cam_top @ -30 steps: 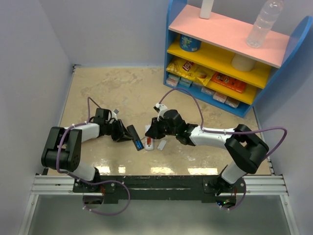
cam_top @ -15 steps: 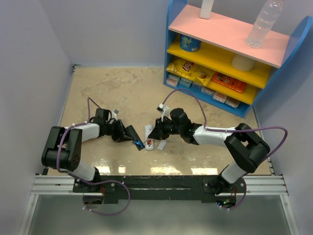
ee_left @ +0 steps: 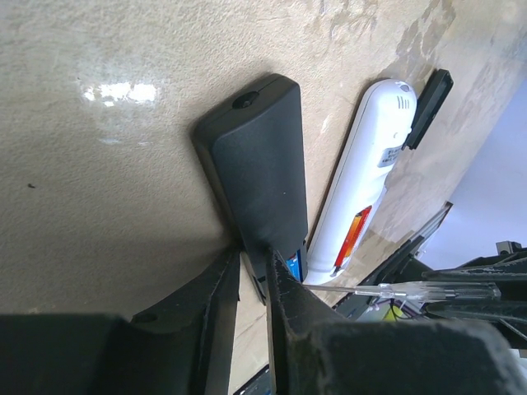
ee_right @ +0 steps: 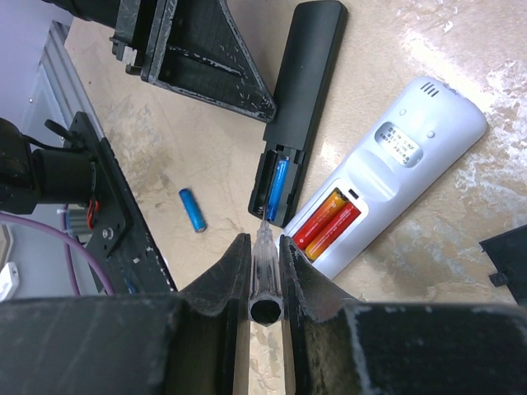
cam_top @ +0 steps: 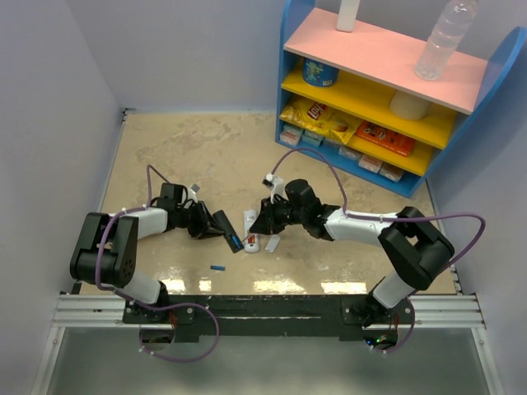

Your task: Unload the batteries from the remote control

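My left gripper is shut on the side edge of a black remote, which lies back up with its compartment open. One blue battery sits in that compartment. A second blue battery lies loose on the table, also in the top view. A white remote lies beside the black one, its open compartment holding two orange-red batteries. My right gripper is shut on a clear screwdriver. The screwdriver's tip is at the near end of the black remote's compartment.
A black cover plate lies beyond the white remote and a small white cover plate lies next to it. A blue shelf unit with snacks and bottles stands at the back right. The arm rail runs along the near edge.
A blue battery has come out of the black remote and now lies on the table near the front. My right gripper has shifted slightly right. My left gripper still holds the black remote.
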### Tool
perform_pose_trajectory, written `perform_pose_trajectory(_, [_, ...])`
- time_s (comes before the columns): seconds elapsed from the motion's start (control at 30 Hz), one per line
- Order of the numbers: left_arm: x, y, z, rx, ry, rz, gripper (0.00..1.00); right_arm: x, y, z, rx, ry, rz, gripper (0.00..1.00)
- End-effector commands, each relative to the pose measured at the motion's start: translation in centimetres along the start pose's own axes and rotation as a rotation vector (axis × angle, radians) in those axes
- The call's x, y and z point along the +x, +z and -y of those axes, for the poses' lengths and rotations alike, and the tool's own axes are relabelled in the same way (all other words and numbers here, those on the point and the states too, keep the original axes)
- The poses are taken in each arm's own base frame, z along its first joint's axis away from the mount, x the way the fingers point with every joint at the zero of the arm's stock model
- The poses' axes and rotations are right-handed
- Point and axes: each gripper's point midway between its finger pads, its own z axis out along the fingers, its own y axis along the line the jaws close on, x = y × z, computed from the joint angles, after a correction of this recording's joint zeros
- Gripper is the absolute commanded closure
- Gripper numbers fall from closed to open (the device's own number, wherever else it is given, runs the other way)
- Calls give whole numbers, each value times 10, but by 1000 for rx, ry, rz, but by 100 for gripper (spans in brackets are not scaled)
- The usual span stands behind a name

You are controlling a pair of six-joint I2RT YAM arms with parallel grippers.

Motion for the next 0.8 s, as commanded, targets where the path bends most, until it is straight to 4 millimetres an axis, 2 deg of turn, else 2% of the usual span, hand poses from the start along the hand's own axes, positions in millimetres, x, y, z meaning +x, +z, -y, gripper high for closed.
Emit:
perform_pose_trajectory(0.0, [4,6,-25,-99,-6,7,75,-16,1,-2,19,-47,3,100])
perform_pose_trajectory(0.3, [-19,-5,-7,-111,44,53,69,-23,-4,-1,84,-105,-7,100])
perform_pose_trajectory(0.47, [-30,-13,3,-120,72,83,66,-26,-1,-11,107,-160,-15,100])
perform_pose_trajectory(0.77, [-33,-22,-7,-216,104,123,62,-43,-2,-28,96,-184,-2,100])
